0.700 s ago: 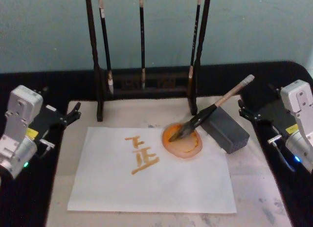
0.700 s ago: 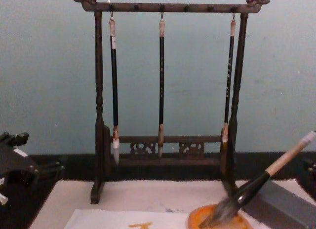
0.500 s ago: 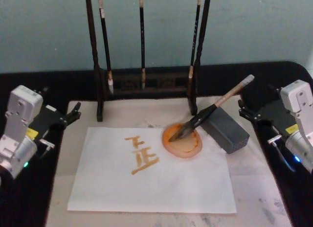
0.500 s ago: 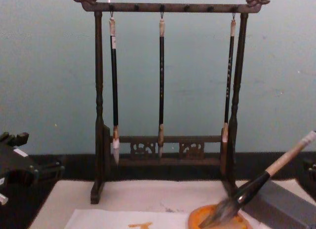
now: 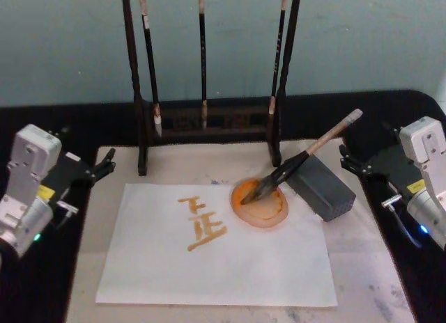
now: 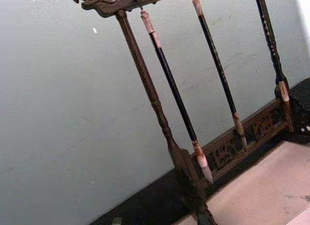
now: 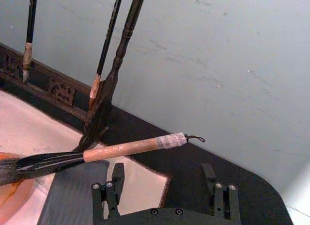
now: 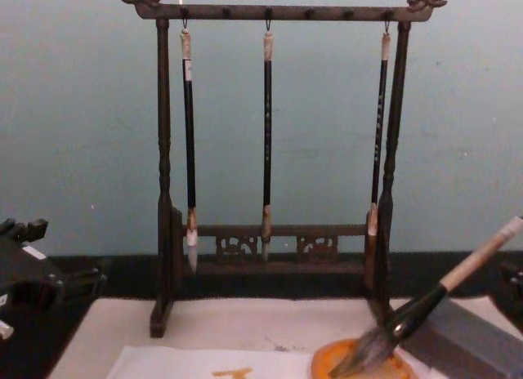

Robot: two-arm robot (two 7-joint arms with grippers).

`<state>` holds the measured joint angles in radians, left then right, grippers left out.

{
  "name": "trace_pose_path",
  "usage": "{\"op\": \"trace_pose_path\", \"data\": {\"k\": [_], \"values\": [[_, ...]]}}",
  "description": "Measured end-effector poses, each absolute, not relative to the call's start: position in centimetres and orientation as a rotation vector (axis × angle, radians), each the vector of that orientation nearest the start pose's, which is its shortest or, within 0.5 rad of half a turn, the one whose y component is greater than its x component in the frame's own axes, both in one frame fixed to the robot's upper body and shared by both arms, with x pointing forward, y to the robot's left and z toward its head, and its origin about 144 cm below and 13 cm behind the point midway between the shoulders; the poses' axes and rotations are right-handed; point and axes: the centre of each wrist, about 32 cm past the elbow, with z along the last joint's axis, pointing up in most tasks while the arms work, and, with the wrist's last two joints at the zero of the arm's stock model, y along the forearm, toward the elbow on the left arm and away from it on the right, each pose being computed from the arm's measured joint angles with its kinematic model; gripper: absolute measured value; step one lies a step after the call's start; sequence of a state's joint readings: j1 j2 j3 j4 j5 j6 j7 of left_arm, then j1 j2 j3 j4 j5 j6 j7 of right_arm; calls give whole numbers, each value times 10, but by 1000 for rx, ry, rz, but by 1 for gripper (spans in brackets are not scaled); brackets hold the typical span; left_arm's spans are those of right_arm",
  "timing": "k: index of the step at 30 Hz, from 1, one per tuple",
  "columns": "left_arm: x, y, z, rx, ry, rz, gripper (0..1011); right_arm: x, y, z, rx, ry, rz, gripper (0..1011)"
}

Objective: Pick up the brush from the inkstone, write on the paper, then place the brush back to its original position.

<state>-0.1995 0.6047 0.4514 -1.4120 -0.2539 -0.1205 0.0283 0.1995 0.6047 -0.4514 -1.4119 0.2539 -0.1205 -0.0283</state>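
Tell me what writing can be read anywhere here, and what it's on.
"下" above "正", as best I can read them: orange strokes on the paper.
Small marks along the brush handle: too small to read.
Yellow stickers on both arms: too blurred to read.

Black table (image 5: 70, 121); beige mat (image 5: 362, 267) lies flat on it, covering the middle; wooden brush stand (image 5: 209, 117) at the far side, feet on the mat's far edge; on the mat: white paper (image 5: 230, 267), orange dish (image 5: 272, 213) at the paper's far right corner, grey block (image 5: 324, 191) just right of the dish
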Motion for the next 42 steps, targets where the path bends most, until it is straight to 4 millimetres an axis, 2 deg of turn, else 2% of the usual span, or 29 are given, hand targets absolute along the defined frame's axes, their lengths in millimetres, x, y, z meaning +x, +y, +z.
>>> {"op": "trace_pose_path", "data": {"k": [42], "values": [[489,310,1140,305,-285,1248,1010,489,-310,1140,-304,-285,-1248,1000]]}}
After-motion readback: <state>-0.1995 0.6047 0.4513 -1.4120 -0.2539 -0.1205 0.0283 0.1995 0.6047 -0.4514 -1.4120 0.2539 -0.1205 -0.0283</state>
